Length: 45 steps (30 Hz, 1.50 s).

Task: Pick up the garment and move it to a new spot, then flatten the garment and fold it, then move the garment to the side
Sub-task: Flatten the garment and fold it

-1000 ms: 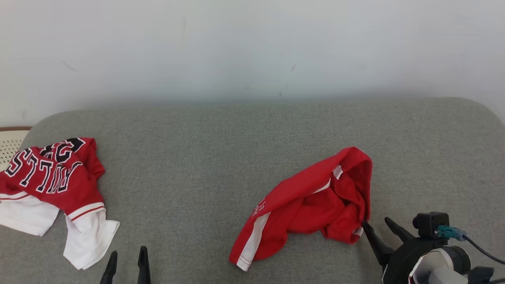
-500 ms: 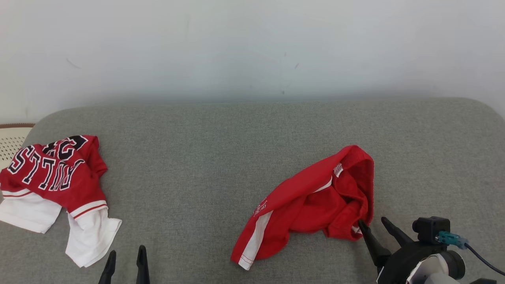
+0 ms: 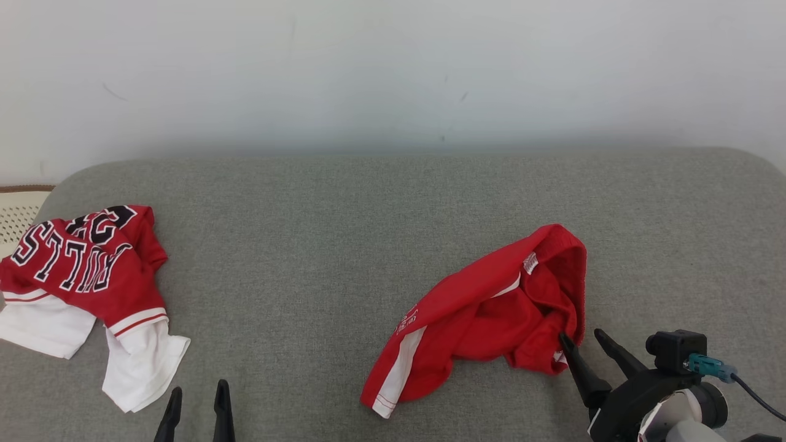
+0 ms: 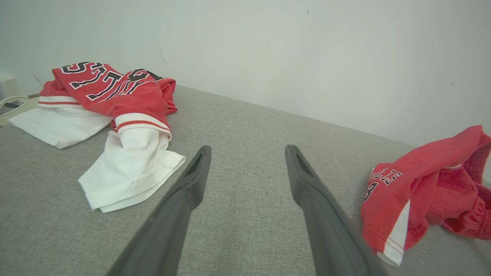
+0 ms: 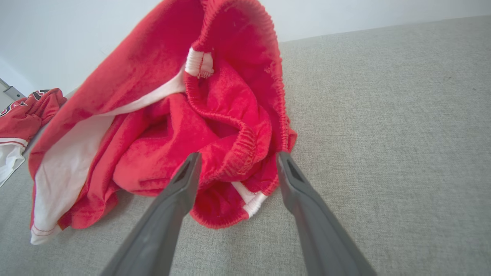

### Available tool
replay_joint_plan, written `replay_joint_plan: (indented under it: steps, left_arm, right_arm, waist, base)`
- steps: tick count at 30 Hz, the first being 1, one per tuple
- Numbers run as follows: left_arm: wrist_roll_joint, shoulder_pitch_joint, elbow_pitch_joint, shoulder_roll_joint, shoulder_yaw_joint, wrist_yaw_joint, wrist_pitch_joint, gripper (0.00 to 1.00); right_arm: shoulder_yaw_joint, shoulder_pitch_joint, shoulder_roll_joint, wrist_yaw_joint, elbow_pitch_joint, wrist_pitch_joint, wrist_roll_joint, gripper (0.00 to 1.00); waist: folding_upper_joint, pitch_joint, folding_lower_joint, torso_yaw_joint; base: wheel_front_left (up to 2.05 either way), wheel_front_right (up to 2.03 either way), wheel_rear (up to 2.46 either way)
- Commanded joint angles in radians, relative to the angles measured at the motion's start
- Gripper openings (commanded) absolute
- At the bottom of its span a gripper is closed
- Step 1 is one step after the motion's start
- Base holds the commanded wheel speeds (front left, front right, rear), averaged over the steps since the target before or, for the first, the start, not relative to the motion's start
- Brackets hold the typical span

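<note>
Red shorts (image 3: 491,307) are shown at right, a jersey (image 3: 80,264) lettered "BULLS" at left. The left gripper (image 3: 199,387) and right gripper (image 3: 579,334) are spread wide; nothing is held.

The left gripper (image 4: 247,149) is seen along its two dark fingers (image 4: 184,199), which are spread wide, with bare grey cushion (image 4: 245,115) showing between them. A crumpled jersey (image 4: 115,96) is laid on the cushion at the upper left, apart from the fingertips. Its red part is marked with black-and-white letters, and white cloth is spread beneath it and out toward the left finger. Red shorts (image 4: 429,184) are bunched at the right edge, near the right finger. A white side stripe and white lettering can be made out on them. A pale wall (image 4: 268,46) is seen behind the cushion.
</note>
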Motion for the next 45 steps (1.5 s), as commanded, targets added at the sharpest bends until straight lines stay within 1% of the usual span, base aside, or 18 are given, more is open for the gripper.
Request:
replay_joint_plan:
  steps: [1,4,6,10,12,16,17,18,19,20,24,29,35,38,41,42,44,45]
  left_arm:
    - [-0.005,-0.005,0.002,0.000,-0.002,0.001,-0.003,1.00]
    - [-0.004,-0.009,0.004,0.000,-0.004,-0.001,-0.003,1.00]
    - [-0.003,-0.007,0.001,0.000,-0.005,0.003,-0.003,1.00]
    - [-0.002,-0.008,-0.003,0.000,-0.011,0.007,-0.003,1.00]
    - [0.001,-0.011,-0.005,0.001,-0.013,0.007,-0.003,1.00]
    - [0.003,-0.016,0.000,0.000,-0.006,0.002,-0.003,1.00]
    - [0.003,-0.017,0.000,0.000,-0.007,0.002,-0.003,1.00]
    - [0.002,-0.019,0.000,0.001,-0.008,0.003,-0.003,1.00]
    - [0.002,-0.020,0.001,0.000,-0.009,0.005,-0.003,1.00]
    - [0.002,-0.021,0.001,0.000,-0.009,0.006,-0.003,1.00]
    - [0.000,-0.021,0.002,0.000,-0.004,0.007,-0.003,1.00]
    - [-0.005,-0.023,0.005,0.000,-0.007,0.007,-0.003,1.00]
    - [-0.011,-0.025,0.012,0.001,-0.013,0.007,-0.003,1.00]
    - [-0.013,-0.022,0.016,0.000,-0.017,0.007,-0.003,1.00]
    - [-0.015,-0.016,0.014,0.000,-0.021,0.008,-0.003,1.00]
    - [-0.015,-0.014,0.013,0.000,-0.021,0.007,-0.003,1.00]
    - [-0.015,-0.009,0.014,0.000,-0.023,0.006,-0.003,1.00]
    - [-0.015,-0.008,0.015,0.000,-0.024,0.005,-0.003,1.00]
  right_arm:
    - [-0.013,0.012,0.010,0.000,0.009,0.009,-0.015,1.00]
    - [-0.034,-0.006,0.015,0.000,0.060,0.031,-0.064,1.00]
    - [-0.048,-0.019,0.042,0.000,0.092,0.040,-0.073,1.00]
    - [-0.051,-0.043,0.049,0.000,0.152,0.053,-0.120,1.00]
    - [-0.055,-0.057,0.069,0.000,0.182,0.052,-0.121,1.00]
    - [-0.058,-0.086,0.088,0.000,0.236,0.047,-0.112,1.00]
    - [-0.054,-0.090,0.092,0.000,0.248,0.049,-0.109,0.94]
    - [-0.050,-0.097,0.094,0.000,0.259,0.051,-0.108,0.42]
    - [-0.045,-0.105,0.097,0.000,0.268,0.050,-0.104,0.09]
    - [-0.041,-0.112,0.098,0.000,0.277,0.046,-0.102,0.00]
    - [-0.032,-0.137,0.090,0.000,0.312,0.016,-0.108,0.00]
    - [-0.021,-0.197,0.052,0.000,0.340,-0.050,-0.153,0.00]
    - [-0.012,-0.271,0.000,0.000,0.323,-0.101,-0.218,0.00]
    - [0.008,-0.291,-0.020,0.000,0.322,-0.094,-0.234,0.00]
    - [0.025,-0.311,-0.044,0.000,0.330,-0.075,-0.219,0.00]
    - [0.029,-0.313,-0.047,0.000,0.333,-0.061,-0.205,0.00]
    - [0.062,-0.295,-0.058,0.000,0.346,0.000,-0.158,0.00]
    - [0.069,-0.293,-0.064,0.000,0.346,0.008,-0.145,0.06]
  waist:
    - [0.0000,0.002,0.0001,0.005]
    - [0.0000,0.004,0.0001,0.014]
    - [0.0000,0.005,0.0001,0.019]
    - [0.0000,0.011,0.0001,0.028]
    - [0.0000,0.014,0.0001,0.033]
    - [0.0000,0.019,0.0001,0.041]
    - [0.0000,0.020,0.0001,0.043]
    - [0.0000,0.022,0.0001,0.045]
    - [0.0000,0.023,0.0001,0.046]
    - [0.0000,0.025,0.0001,0.046]
    - [0.0000,0.026,0.0001,0.043]
    - [0.0000,0.022,0.0001,0.032]
    - [0.0000,0.012,0.0001,0.027]
    - [0.0000,0.005,0.0001,0.031]
    - [0.0000,0.000,0.0001,0.038]
    - [0.0000,-0.002,0.0001,0.040]
    - [0.0000,-0.007,0.0001,0.048]
    - [0.0000,-0.008,0.0001,0.052]
  base:
    - [0.00,0.00,0.00]
    - [0.00,0.00,0.00]
    - [0.00,0.00,0.00]
    - [0.00,0.00,0.00]
    - [0.00,0.00,0.00]
    - [0.00,0.00,0.00]
    - [0.00,0.00,0.00]
    - [0.00,0.00,0.00]
    - [0.00,0.00,0.00]
    - [0.00,0.00,0.00]
    - [0.00,0.00,0.00]
    - [0.00,0.00,0.00]
    - [0.00,0.00,0.00]
    - [0.00,0.00,0.00]
    - [0.00,0.00,0.00]
    - [0.00,0.00,0.00]
    - [0.00,0.00,0.00]
    - [0.00,0.00,0.00]
